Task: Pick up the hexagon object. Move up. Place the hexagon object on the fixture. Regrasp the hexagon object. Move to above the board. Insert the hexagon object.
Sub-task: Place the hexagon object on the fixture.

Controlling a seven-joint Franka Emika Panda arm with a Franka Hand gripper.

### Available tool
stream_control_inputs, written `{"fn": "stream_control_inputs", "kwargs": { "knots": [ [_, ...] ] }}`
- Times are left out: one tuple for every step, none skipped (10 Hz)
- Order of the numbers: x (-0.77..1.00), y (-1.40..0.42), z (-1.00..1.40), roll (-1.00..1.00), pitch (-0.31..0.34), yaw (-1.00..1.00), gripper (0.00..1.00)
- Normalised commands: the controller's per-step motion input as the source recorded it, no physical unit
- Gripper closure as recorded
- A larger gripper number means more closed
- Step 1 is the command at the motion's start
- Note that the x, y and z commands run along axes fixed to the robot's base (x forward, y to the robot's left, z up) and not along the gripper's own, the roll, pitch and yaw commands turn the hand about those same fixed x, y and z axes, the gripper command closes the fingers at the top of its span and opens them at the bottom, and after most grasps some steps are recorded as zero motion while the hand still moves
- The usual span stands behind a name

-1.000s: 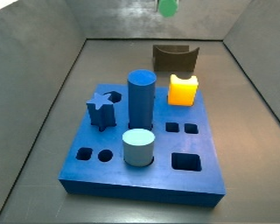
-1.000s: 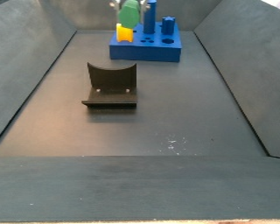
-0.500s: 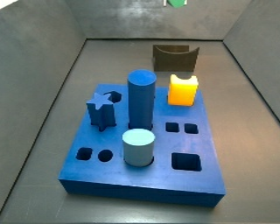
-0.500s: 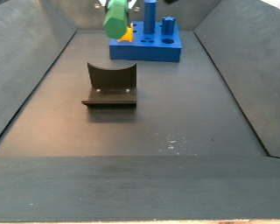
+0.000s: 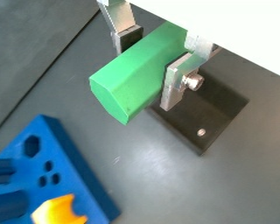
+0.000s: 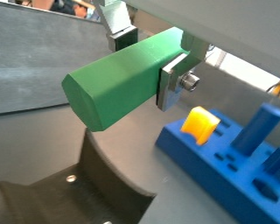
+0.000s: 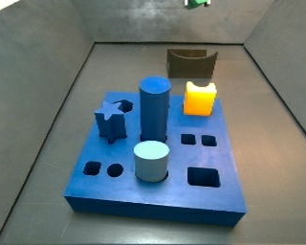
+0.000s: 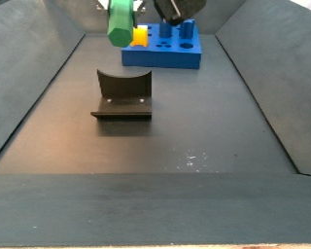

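Gripper (image 5: 152, 54) clamped on the hexagon object (image 5: 136, 69), silver fingers (image 6: 174, 80) pressed against its sides in both wrist views. Held high in the air, above the fixture (image 8: 121, 95) and clear of it. Board (image 8: 162, 53) located farther back, orange block (image 7: 201, 98) on its near corner.

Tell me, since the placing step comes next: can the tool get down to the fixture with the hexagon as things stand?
Probably yes. The tool holds the green hexagon high above the floor, the fixture stands alone with its notch empty, and the board sits well behind it.
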Motion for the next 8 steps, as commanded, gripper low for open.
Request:
{"fn": "stream_control_inputs", "kwargs": {
  "knots": [
    [0.08, 0.04, -0.02, -0.43, 0.081, -0.1, 1.0],
    [0.09, 0.04, -0.02, -0.28, 0.08, -0.1, 1.0],
    [0.13, 0.13, -1.0, -1.0, 0.273, -0.1, 1.0],
    [0.13, 0.14, -1.0, -1.0, 0.261, -0.11, 1.0],
    [0.15, 0.14, -1.0, -1.0, 0.272, -0.17, 1.0],
    [0.16, 0.14, -1.0, -0.85, 0.238, -0.21, 1.0],
    [0.17, 0.14, -1.0, -0.69, 0.183, -0.24, 1.0],
    [0.17, 0.14, -1.0, -0.58, 0.145, -0.25, 1.0]
  ]
}}
